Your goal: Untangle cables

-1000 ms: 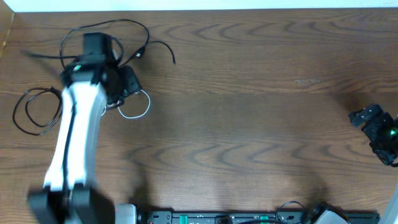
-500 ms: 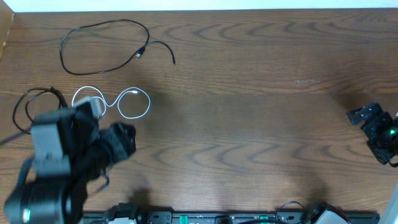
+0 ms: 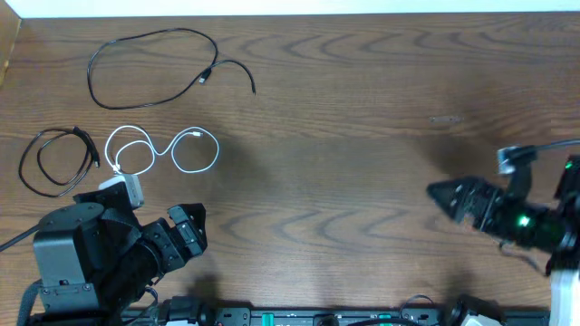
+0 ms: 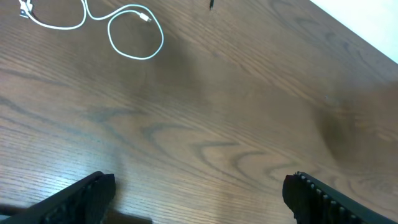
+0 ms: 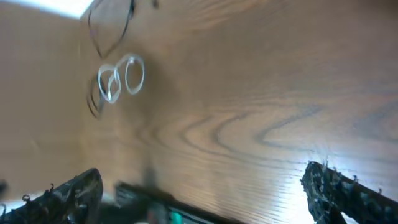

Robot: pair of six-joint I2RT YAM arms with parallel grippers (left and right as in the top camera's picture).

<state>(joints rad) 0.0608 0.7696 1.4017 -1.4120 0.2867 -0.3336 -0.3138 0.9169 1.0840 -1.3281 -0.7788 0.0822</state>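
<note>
Found long black cable point(image 3: 154, 68), white cable point(image 3: 163, 149), coiled black cable point(image 3: 54, 161) lying separate at left of tabletop point(image 3: 362, 109). Left tool point(image 3: 186, 235) spread, empty, near white cable; right tool point(image 3: 446, 193) spread, well apart

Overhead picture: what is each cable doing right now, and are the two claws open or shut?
long black cable: spread out in one big loose loop, by itself.
coiled black cable: bunched in a small coil, not knotted to the others.
white cable: lying in two round loops, free of both black ones.
left claw: open, holding nothing.
right claw: open, holding nothing.
</note>
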